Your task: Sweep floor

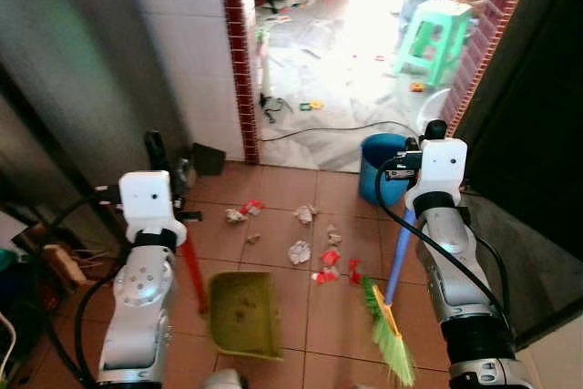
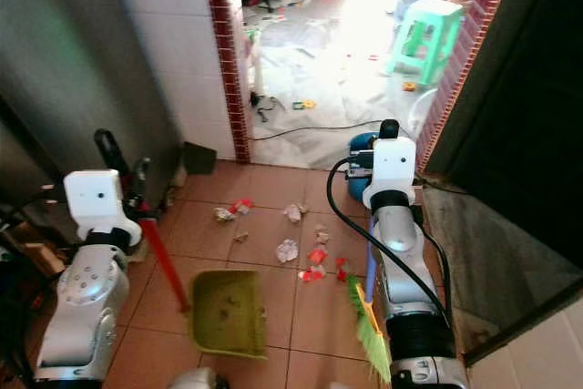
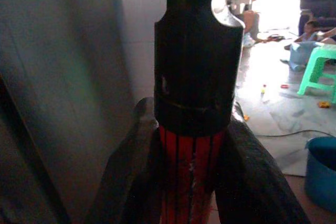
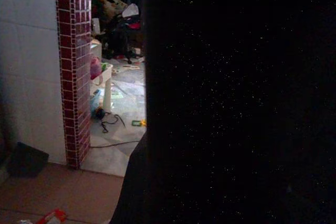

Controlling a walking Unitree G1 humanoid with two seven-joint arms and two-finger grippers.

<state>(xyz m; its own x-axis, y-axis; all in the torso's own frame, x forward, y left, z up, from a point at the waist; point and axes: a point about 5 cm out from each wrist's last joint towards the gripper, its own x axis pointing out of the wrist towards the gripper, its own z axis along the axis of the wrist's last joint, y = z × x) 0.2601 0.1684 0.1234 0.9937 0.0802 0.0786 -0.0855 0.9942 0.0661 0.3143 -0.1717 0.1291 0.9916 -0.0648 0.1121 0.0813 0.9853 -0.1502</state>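
Left gripper [image 3: 191,182] clenched round red handle [image 1: 192,272] of green plastic dustpan [image 1: 243,313], lower centre. Right gripper [image 1: 412,202] on blue broom handle [image 1: 397,261], grip state cannot tell; scattered paper litter [image 1: 299,251] mid-frame.

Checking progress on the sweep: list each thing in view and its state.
Left gripper: shut on dustpan handle.
Dustpan: on the floor, no litter in it.
Broom: bristles on the floor, beside the right arm.
Litter: scattered on the tiles, unswept.
Blue bucket: upright by the doorway.
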